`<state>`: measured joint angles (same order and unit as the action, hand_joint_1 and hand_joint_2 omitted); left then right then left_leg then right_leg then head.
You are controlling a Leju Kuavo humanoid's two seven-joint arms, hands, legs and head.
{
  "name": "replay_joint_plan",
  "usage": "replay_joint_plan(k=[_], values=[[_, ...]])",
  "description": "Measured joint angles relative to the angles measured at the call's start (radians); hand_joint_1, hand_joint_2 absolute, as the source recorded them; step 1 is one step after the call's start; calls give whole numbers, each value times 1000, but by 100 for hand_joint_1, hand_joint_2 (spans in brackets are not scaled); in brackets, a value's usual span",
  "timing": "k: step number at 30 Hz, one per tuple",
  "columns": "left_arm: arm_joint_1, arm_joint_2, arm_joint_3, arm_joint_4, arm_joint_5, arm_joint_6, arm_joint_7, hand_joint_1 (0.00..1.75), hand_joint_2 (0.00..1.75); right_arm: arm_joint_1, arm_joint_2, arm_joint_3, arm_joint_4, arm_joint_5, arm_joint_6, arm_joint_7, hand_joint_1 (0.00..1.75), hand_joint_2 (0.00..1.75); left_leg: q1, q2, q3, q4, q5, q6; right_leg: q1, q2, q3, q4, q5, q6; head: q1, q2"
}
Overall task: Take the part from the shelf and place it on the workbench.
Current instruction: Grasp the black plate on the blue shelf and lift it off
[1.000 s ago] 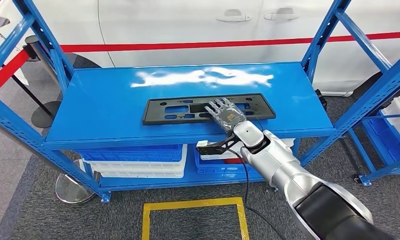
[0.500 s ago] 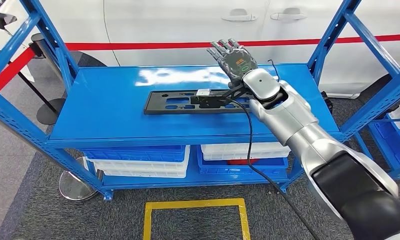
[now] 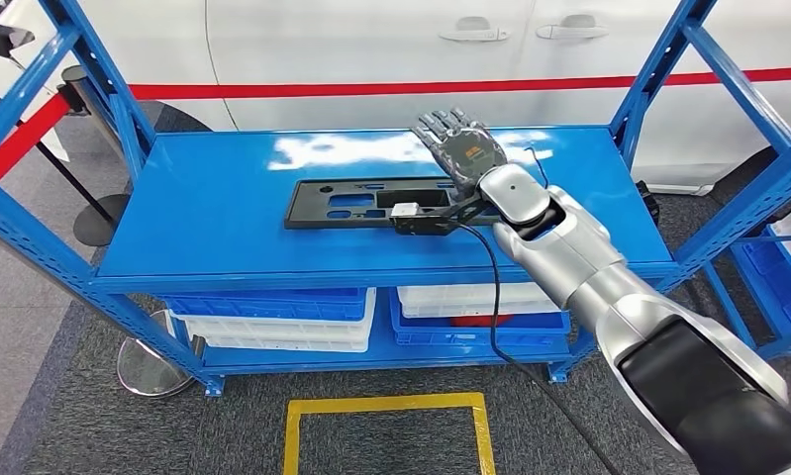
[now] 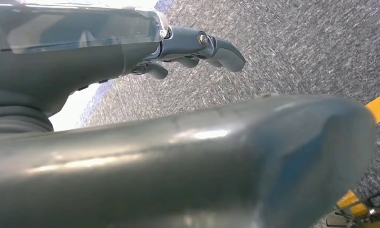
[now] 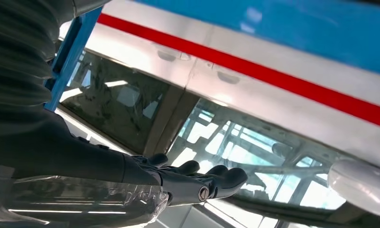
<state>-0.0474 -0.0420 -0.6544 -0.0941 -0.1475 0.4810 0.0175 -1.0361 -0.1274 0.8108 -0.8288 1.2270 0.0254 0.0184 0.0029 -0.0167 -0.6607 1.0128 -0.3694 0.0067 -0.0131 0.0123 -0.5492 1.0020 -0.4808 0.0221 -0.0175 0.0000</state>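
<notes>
The part is a long flat black panel with cut-outs, lying on the top board of the blue shelf. My right hand hovers over the part's right end, palm down, fingers stretched out and apart, holding nothing. In the right wrist view the right hand shows straight fingers pointing toward the white car. My left hand hangs over grey carpet with its fingers loosely extended and nothing in them.
A white car behind a red barrier belt stands right behind the shelf. Blue and white bins fill the lower level. A yellow floor square lies in front, a stanchion base at left, another blue rack at right.
A second ago my right hand lay low on the part near the shelf's front. It rose above the shelf toward the back, then came down slightly. The part has moved slightly toward the back.
</notes>
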Motion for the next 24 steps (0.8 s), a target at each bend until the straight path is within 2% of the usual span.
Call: replay_joint_plan(k=[11,24], values=[[-7,0,-24,0,1,1,8,0,0,81,59,15,93,-3,-74,5,0,175,0,-2,0,0,0,-1,0,-1,0,0,-1,-1,0,0],[-6,0,-35,0,14,3,-1,0,0,117,65,22,124,7,-98,4,0,175,0,-2,0,0,-1,-1,0,-2,0,0,-1,-1,0,0]])
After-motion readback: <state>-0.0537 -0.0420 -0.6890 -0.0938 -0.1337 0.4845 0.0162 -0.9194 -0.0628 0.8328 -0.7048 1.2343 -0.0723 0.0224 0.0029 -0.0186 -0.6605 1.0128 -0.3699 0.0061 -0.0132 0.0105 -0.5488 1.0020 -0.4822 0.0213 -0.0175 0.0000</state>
